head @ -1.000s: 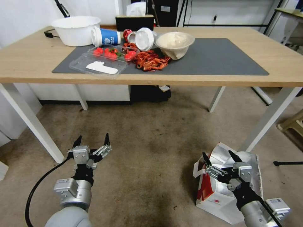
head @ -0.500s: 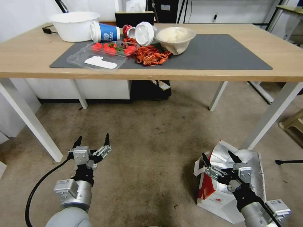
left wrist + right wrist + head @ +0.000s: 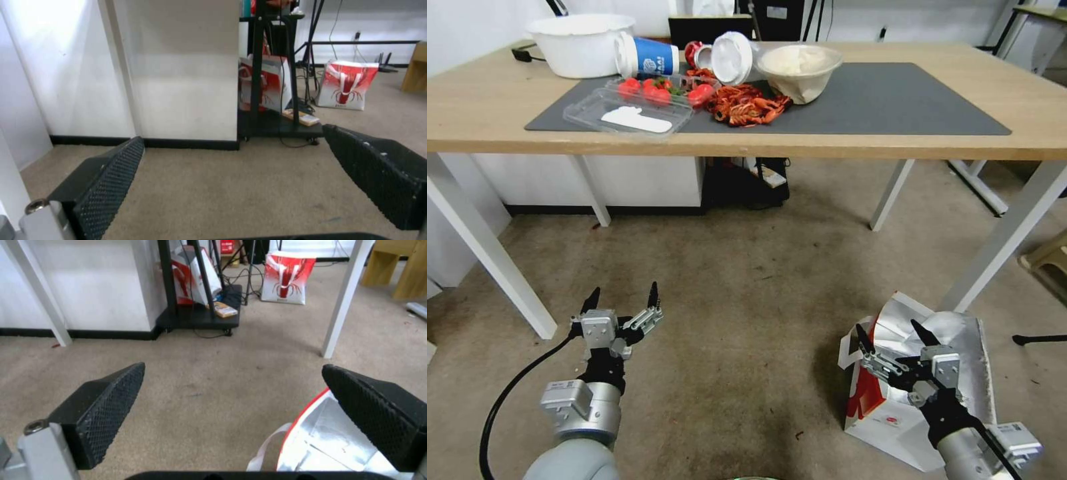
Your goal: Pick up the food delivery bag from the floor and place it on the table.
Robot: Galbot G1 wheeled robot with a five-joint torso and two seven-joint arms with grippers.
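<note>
Red-and-white paper food delivery bag [image 3: 894, 407], foil-lined with flat white handles, stands open on the worn brownish-grey floor [image 3: 747, 300] beside a white leg of the long light-wood table [image 3: 487, 113]. Right gripper [image 3: 894, 335] hovers above the bag's open mouth, jaws spread wide and empty. Left gripper [image 3: 622, 298] hangs over bare floor, jaws likewise wide apart, holding nothing.

Head view: high, tilted forward and down, table [image 3: 894, 143] across upper frame, floor [image 3: 747, 293] below, both arms at lower corners. Left wrist view: low, near floor level, facing white wall panel [image 3: 178, 66]. Right wrist view: low, slightly above floor [image 3: 249, 350], facing under table. Shared by wrist views: black cart [image 3: 276, 126] [image 3: 200, 318], far red-and-white bag [image 3: 347, 85] [image 3: 287, 276].
</note>
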